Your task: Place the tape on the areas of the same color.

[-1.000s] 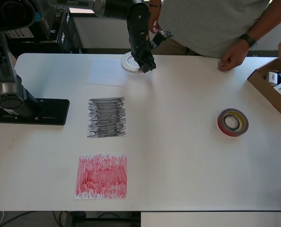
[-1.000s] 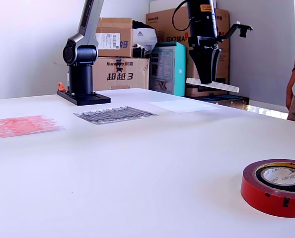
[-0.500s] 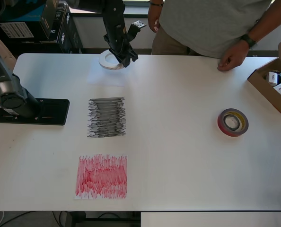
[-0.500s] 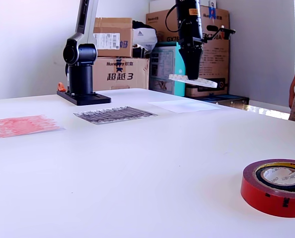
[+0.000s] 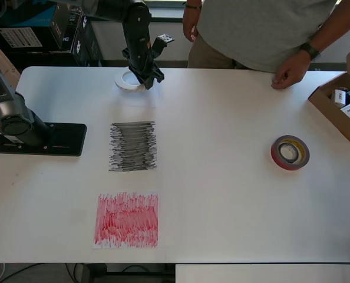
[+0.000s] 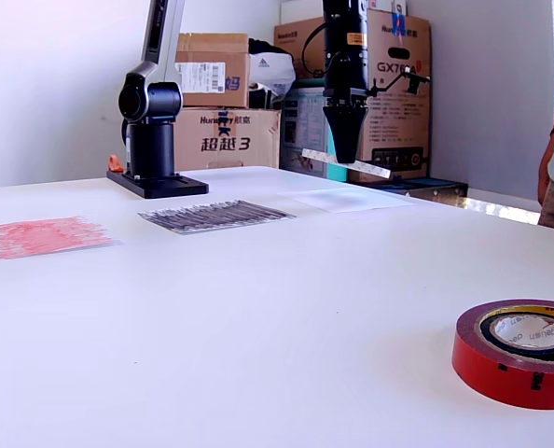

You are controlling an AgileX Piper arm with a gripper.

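Note:
My gripper (image 5: pixel 146 79) is shut on the rim of the wide flat white ring (image 5: pixel 126 81) and holds it tilted in the air above the plain white sheet (image 5: pixel 134 98). The exterior view shows the gripper (image 6: pixel 343 156) pointing down, with the ring (image 6: pixel 355 166) clear of the white sheet (image 6: pixel 347 199). The black scribbled sheet (image 5: pixel 132 145) and the red scribbled sheet (image 5: pixel 126 219) lie nearer the front edge. The red-brown roll (image 5: pixel 290 152) lies flat on the table at the overhead view's right, also large in the exterior view (image 6: pixel 519 351). The small black roll sits inside the red-brown roll.
A person (image 5: pixel 263 29) stands at the far edge with a hand (image 5: pixel 288 73) on the table. An open cardboard box (image 5: pixel 339 107) with small items sits at the overhead view's right edge. The arm's base (image 5: pixel 36 138) stands at its left. Cartons (image 6: pixel 223 103) are stacked behind the table.
My gripper has carried the white ring toward the overhead view's left, from beside the white sheet's corner to over the sheet, and has come lower. The red-brown roll has not moved.

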